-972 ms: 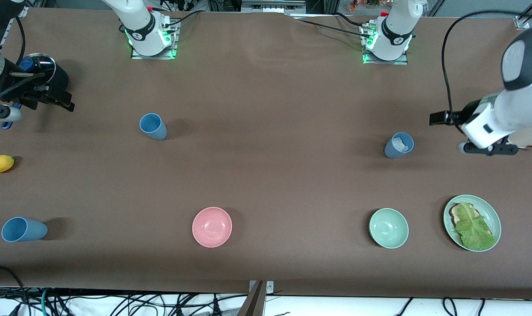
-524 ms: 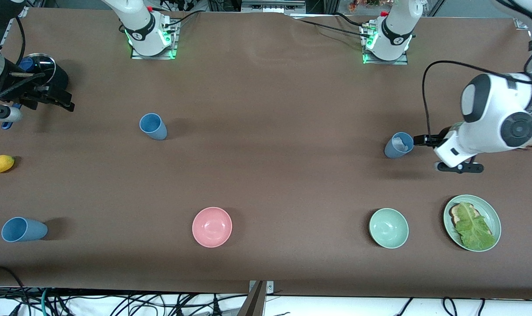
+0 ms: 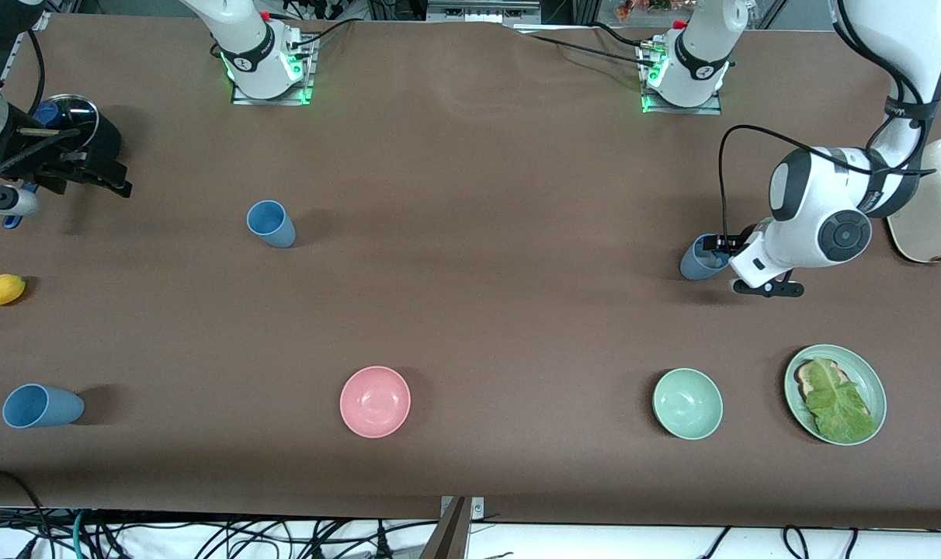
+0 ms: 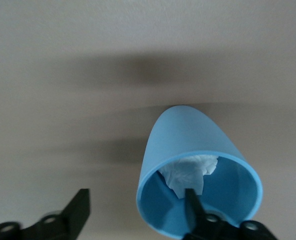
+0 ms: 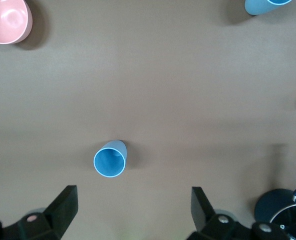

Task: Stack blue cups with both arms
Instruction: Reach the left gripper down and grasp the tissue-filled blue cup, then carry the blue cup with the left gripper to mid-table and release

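Note:
A grey-blue cup (image 3: 697,264) with white crumpled paper inside stands toward the left arm's end of the table. My left gripper (image 3: 723,248) is open at its rim. In the left wrist view (image 4: 136,197) one finger (image 4: 194,205) is inside the cup (image 4: 188,135) and the other is outside. A sky blue cup (image 3: 271,223) stands upright toward the right arm's end. Another blue cup (image 3: 39,406) stands nearer the camera. My right gripper (image 3: 98,175) waits open and empty over the table's edge at the right arm's end. Its wrist view (image 5: 132,200) shows the sky blue cup (image 5: 109,159) beneath.
A pink bowl (image 3: 375,401) and a pale green bowl (image 3: 687,403) sit near the camera edge. A green plate (image 3: 874,380) with toast and lettuce lies beside the green bowl. A white toaster (image 3: 932,202) stands at the left arm's end. A yellow fruit (image 3: 1,289) lies at the right arm's end.
My left arm has swung in from the table's end to the grey-blue cup, and its gripper now straddles the cup's wall. The right arm has not moved.

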Action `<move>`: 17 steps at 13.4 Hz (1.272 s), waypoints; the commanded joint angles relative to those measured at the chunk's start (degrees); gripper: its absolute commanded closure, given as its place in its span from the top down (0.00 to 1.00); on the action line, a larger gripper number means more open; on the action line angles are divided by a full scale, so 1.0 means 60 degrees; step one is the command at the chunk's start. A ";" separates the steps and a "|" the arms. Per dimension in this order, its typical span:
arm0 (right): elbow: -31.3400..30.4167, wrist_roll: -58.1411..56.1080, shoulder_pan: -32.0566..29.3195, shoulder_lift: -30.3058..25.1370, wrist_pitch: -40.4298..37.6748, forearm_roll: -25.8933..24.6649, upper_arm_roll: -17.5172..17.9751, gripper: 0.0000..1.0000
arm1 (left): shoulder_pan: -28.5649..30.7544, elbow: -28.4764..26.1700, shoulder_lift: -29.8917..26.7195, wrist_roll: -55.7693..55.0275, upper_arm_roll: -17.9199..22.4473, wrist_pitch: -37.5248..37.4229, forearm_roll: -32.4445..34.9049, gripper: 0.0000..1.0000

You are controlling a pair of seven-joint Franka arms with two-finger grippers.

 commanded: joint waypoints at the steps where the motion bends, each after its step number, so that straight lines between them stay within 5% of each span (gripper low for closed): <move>1: 0.0016 -0.0093 -0.0024 -0.0053 -0.0010 0.0000 0.0038 1.00 | 0.0041 0.0117 0.0198 0.0061 -0.0038 0.0068 0.0188 0.00; 10: 0.0016 -0.0093 -0.0024 -0.0053 0.0004 0.0014 0.0038 1.00 | -0.0134 0.0847 0.0198 0.0105 -0.0068 -0.0034 0.0086 0.00; 14: 0.0016 -0.0093 -0.0024 -0.0053 0.0004 0.0014 0.0038 1.00 | -0.0425 0.1931 0.0328 -0.0873 -0.1178 -0.0473 -0.0995 0.00; 17: 0.0016 -0.0093 -0.0024 -0.0038 0.0004 0.0014 0.0038 1.00 | -0.1567 0.2400 0.0797 -0.2832 -0.1313 -0.0474 -0.1057 0.00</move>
